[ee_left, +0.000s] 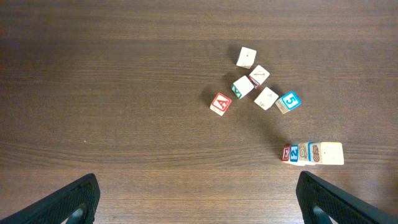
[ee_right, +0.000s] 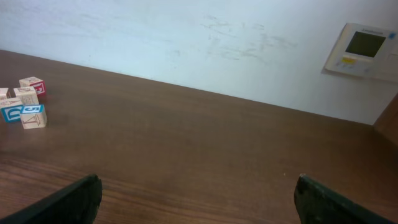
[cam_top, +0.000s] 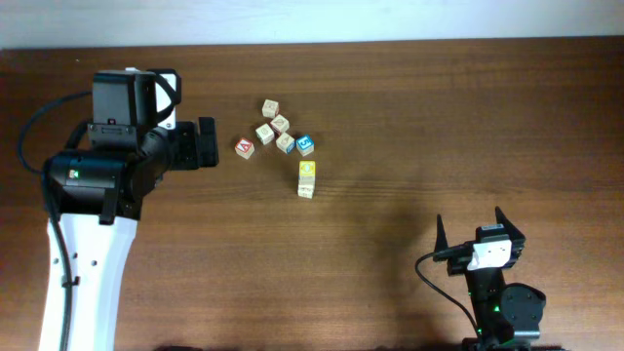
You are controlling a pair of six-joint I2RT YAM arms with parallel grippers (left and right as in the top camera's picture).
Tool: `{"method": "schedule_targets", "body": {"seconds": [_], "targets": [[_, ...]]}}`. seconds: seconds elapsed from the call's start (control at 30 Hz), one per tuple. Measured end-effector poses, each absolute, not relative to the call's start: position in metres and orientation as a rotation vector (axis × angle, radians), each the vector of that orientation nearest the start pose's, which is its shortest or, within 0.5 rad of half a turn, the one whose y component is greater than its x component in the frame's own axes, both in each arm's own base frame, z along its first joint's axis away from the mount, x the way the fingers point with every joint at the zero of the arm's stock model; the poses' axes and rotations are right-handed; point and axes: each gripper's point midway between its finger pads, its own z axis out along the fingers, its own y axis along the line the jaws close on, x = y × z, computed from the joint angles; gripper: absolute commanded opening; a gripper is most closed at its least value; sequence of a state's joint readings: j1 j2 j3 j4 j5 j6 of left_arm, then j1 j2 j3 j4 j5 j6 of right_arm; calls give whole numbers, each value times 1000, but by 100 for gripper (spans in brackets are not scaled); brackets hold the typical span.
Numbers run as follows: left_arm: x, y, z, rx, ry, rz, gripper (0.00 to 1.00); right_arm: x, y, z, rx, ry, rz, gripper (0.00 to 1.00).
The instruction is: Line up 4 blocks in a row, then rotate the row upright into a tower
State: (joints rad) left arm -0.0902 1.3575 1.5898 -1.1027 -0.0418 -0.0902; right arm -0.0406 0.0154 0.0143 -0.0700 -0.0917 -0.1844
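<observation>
- Too small overhead to read any print on the four clustered blocks (cam_top: 280, 123); from the left wrist view (ee_left: 242, 87) only a red stroke on one top and a green side on another made out
- Cut off at the left edge of the right wrist view: a few cubes (ee_right: 31, 85), no telling which
- Of the left jaws, only two dark tips seen at the bottom corners of the left wrist view; spread wide, gripping nothing
- Same for the right jaws in the right wrist view: tips wide apart over bare tabletop (ee_right: 205, 155), empty
- Four blocks in a loose cluster on the tabletop, near the left jaws but apart from them; in the left wrist view, ahead and off to the right
- Well apart from the right jaws, far across the tabletop
- Between left jaws and cluster: red "A" cube (cam_top: 245, 147)
- Just beside the cluster's far side: blue "5" cube (cam_top: 305, 144)
- Near that: a stack of cubes (cam_top: 307, 178), yellow on top, count hard to settle
</observation>
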Motion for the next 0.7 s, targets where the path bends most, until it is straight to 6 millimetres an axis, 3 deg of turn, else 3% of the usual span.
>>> {"method": "schedule_targets", "body": {"seconds": [0.33, 0.37, 0.43, 0.47, 0.53, 0.57, 0.7], "targets": [[345, -21, 298, -26, 2445, -6, 99, 246, 6, 160, -187, 1632, -96, 99], [348, -19, 304, -20, 2399, 7, 99, 246, 6, 160, -187, 1632, -96, 99], [351, -22, 327, 82, 2141, 16, 99, 246, 6, 161, -187, 1628, -96, 99], [340, -24, 314, 130, 2037, 25, 99, 246, 6, 161, -187, 1626, -96, 99], [301, -28, 269, 254, 1801, 64, 99, 246, 5, 161, -185, 1625, -98, 99], [284, -24, 246, 260, 1748, 93, 99, 246, 5, 161, -185, 1627, -98, 99], [252, -15, 174, 351, 1670, 233, 99, 246, 5, 161, -186, 1628, -97, 99]]}}
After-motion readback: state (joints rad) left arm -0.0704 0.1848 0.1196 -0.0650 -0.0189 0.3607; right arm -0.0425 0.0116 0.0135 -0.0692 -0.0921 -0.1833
